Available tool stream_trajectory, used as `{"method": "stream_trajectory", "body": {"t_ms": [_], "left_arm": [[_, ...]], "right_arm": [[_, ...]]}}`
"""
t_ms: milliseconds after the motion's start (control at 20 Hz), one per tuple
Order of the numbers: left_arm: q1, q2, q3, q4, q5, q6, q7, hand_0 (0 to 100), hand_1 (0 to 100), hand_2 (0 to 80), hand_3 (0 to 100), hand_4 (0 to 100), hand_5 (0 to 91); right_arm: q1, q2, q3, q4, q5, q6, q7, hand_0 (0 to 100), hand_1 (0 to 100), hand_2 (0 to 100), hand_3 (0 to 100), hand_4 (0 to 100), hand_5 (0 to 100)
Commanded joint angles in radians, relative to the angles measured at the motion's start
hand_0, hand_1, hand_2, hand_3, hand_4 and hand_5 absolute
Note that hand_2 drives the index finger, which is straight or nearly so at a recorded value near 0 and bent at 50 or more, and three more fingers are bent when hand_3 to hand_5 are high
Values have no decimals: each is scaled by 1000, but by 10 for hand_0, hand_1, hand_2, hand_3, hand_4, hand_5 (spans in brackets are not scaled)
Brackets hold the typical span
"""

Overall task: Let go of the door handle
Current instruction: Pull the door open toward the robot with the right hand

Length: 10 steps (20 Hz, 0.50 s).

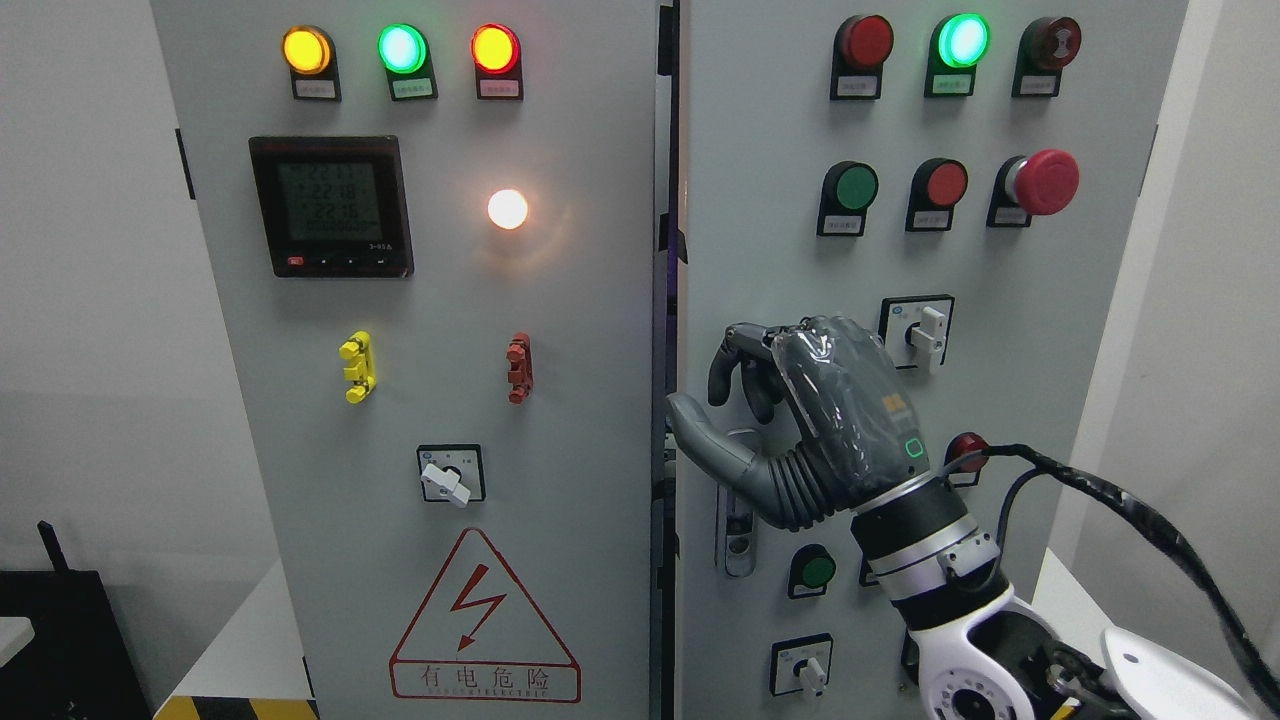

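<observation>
At the right door's inner edge, the right hand (760,400) sits over the handle (738,530), fingers curled but seemingly not clamping it. Handle runs vertically, mostly below the palm; withdrawing means pulling straight back toward the robot.

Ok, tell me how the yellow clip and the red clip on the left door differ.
The yellow clip is bright yellow; the red clip is dull red. The yellow clip sits to the left, under the meter; the red clip sits to the right, under the lit white lamp. Both stand upright at about the same height and look alike in shape.
</observation>
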State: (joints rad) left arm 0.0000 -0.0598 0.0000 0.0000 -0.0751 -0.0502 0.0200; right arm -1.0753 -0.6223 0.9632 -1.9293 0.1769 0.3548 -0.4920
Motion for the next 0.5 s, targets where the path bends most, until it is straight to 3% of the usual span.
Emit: {"method": "stream_trajectory", "body": {"t_ms": [0, 451], "left_arm": [[-3, 0, 2, 9, 0, 1, 0, 120, 389, 0, 0, 0, 0], [-3, 0, 2, 9, 0, 1, 0, 120, 389, 0, 0, 0, 0]], "right_arm": [[35, 16, -95, -17, 67, -16, -5, 443, 365, 743, 1000, 1000, 998], [143, 19, -213, -40, 153, -120, -4, 444, 364, 753, 1000, 1000, 998]]}}
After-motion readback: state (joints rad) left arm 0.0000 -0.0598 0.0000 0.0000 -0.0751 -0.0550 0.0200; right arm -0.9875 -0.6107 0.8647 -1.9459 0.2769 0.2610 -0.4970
